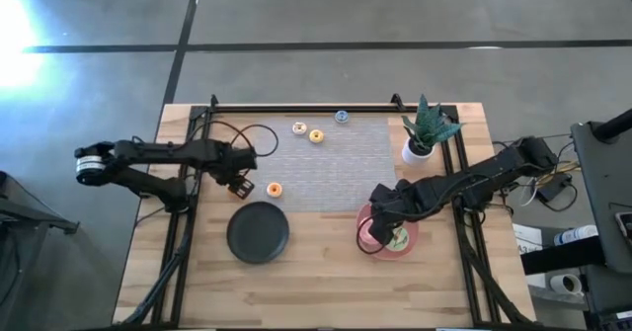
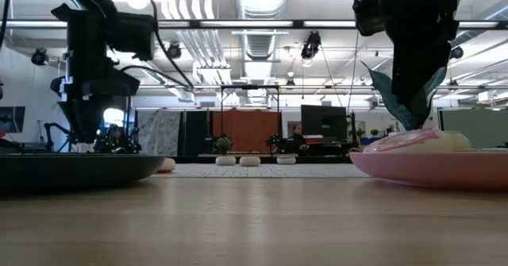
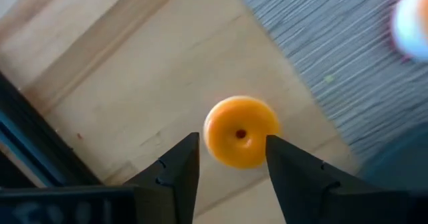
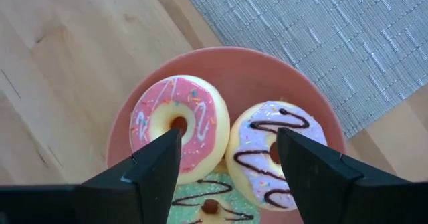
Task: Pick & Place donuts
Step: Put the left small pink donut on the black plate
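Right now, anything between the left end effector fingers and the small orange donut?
Nothing. Left wrist view shows the small orange donut on bare wood, right below the open fingers of the left end effector.

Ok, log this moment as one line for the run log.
left gripper: open above small orange donut | right gripper: open above pink plate holding three large donuts | dark plate: no donuts

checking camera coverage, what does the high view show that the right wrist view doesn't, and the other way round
Only the high view shows the left gripper beside a tiny orange donut, the dark plate, the potted plant and three more tiny donuts at the mat's far edge. Only the right wrist view shows the toppings: a pink sprinkled donut, a chocolate-drizzled donut, a green donut. Both show the pink plate and grey mat.
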